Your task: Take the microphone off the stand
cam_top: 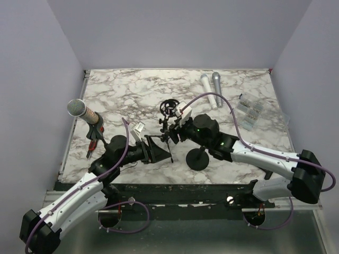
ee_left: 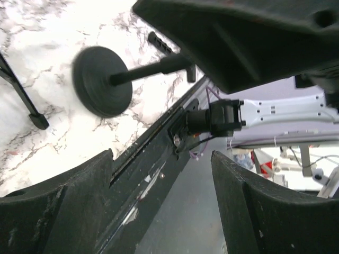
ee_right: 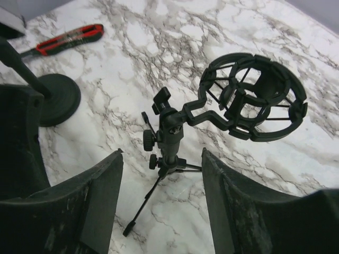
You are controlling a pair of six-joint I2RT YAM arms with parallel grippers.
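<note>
The microphone [cam_top: 85,112], with a silver mesh head and a pinkish body, sits tilted in the clip of its black stand [cam_top: 97,128] at the left. That stand's stem and round base [ee_right: 53,100] show at the left of the right wrist view. My left gripper [cam_top: 161,151] [ee_left: 161,159] is open and empty, to the right of the microphone and pointing away from it. My right gripper [cam_top: 172,135] [ee_right: 161,156] is open and empty, just short of a small tripod stand [ee_right: 169,137]. The microphone shows in neither wrist view.
The tripod carries an empty black shock mount [cam_top: 168,108] [ee_right: 254,98]. A second round-base stand [cam_top: 198,157] [ee_left: 100,82] stands under the right arm. A red-handled tool [cam_top: 92,144] [ee_right: 69,38] lies by the microphone stand. Two microphones [cam_top: 212,90] and packets [cam_top: 249,112] lie at the back right.
</note>
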